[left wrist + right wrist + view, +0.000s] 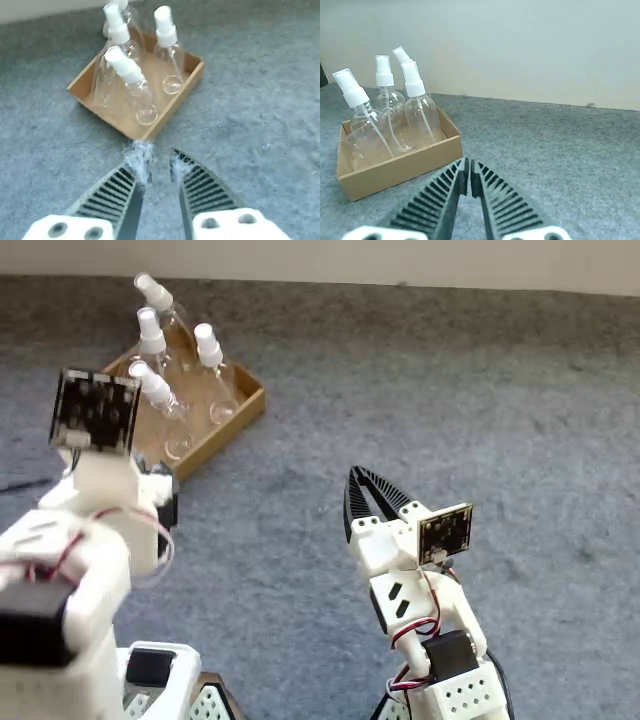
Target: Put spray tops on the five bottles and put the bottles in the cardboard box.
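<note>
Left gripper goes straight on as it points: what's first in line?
Probably the near corner of the box, dead ahead of the left gripper. Depth is unclear: angled down, it may touch the carpet just short of it.

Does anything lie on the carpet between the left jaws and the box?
Nothing visible does. Only bare carpet lies between the left jaws and the near corner of the box.
</note>
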Action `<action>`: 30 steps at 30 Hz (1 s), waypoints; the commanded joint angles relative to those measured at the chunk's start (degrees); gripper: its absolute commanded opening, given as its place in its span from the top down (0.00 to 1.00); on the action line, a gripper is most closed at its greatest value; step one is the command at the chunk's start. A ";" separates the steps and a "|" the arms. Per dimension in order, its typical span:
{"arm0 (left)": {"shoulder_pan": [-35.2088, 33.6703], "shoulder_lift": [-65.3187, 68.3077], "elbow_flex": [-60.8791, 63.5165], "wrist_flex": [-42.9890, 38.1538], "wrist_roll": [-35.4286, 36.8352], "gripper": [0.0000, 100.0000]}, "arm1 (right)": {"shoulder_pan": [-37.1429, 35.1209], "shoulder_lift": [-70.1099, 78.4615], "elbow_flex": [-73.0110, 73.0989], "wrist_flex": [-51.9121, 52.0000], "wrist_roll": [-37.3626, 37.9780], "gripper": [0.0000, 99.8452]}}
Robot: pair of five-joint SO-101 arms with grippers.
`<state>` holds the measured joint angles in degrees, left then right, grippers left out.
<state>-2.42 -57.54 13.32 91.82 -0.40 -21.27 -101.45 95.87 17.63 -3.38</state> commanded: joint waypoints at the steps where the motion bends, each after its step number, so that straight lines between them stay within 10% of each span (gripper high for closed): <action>1: 2.51 -7.25 -1.89 0.18 0.00 1.00 | 0.84 -0.04 8.75 0.75 0.53 0.99; 30: 2.24 -39.34 25.01 0.09 -0.35 1.00 | 0.84 0.04 8.75 0.75 0.53 0.99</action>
<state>-1.01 -95.34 36.88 92.00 -0.40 -21.27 -101.45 95.87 17.63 -3.38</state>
